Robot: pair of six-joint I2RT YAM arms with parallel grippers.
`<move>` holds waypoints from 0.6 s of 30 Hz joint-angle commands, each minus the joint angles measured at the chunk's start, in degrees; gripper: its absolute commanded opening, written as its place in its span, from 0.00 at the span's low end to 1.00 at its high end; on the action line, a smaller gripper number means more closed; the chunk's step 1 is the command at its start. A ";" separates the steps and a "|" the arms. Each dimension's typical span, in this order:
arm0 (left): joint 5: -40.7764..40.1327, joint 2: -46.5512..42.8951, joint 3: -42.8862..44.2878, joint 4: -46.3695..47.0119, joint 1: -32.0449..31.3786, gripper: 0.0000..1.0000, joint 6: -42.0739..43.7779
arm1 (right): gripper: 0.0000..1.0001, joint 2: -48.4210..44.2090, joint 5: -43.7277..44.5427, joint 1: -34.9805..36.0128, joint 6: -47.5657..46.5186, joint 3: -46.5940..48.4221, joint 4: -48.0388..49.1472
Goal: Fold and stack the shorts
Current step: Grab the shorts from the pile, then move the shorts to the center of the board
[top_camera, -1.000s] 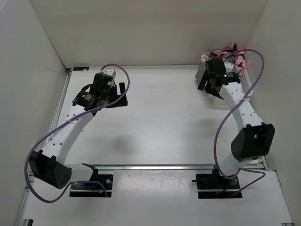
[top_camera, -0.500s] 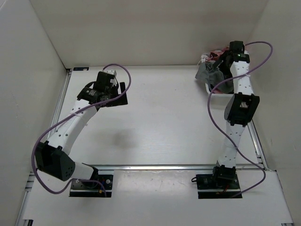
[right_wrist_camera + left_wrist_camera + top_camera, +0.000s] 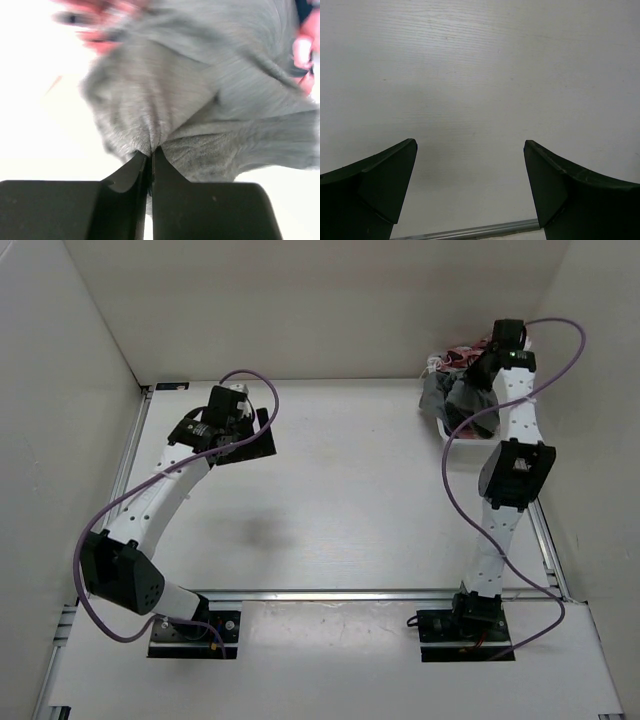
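The grey shorts [image 3: 443,395] lie bunched at the back right, draped over the front of a white bin [image 3: 447,432]. In the right wrist view the grey knit [image 3: 210,95] fills the middle of the frame, blurred. My right gripper [image 3: 472,383] [image 3: 151,151] reaches down into the pile and is shut on a pinched fold of the shorts. My left gripper [image 3: 250,443] [image 3: 470,146] hovers over bare table at the left, open, with nothing between its fingers.
Pink and red patterned clothes [image 3: 462,352] [image 3: 87,22] lie behind the shorts in the bin. White walls enclose the table on the left, back and right. A metal rail [image 3: 470,231] runs along the table edge near the left gripper.
The right arm stretched back over the bin and its jaws shut on the grey shorts. The left arm shifted slightly and stayed open.
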 commanded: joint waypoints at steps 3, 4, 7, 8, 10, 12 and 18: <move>9.14 -2.39 2.72 0.17 2.27 0.99 -4.04 | 0.00 -20.23 -12.71 7.02 -5.85 4.88 6.76; 9.15 -2.39 2.72 0.17 2.27 0.99 -4.04 | 0.00 -21.12 -14.99 9.64 -5.85 6.28 6.76; 6.35 -4.40 2.72 0.17 2.79 0.99 -4.04 | 0.00 -24.54 -18.17 14.75 -6.64 7.26 6.24; 3.99 -5.45 3.24 0.17 2.80 0.99 -4.56 | 0.00 -25.42 -19.05 15.90 -6.64 7.87 6.24; 2.83 -9.05 3.25 -0.36 6.12 0.99 -5.70 | 0.00 -27.97 -21.51 18.62 -7.26 7.87 5.71; 2.82 -11.17 3.95 -0.88 9.46 0.99 -6.24 | 0.00 -31.82 -23.00 20.38 -6.47 4.30 5.71; 9.39 -14.78 6.41 -1.59 19.84 0.99 -6.94 | 0.00 -45.80 -22.58 25.75 -9.18 -16.70 6.85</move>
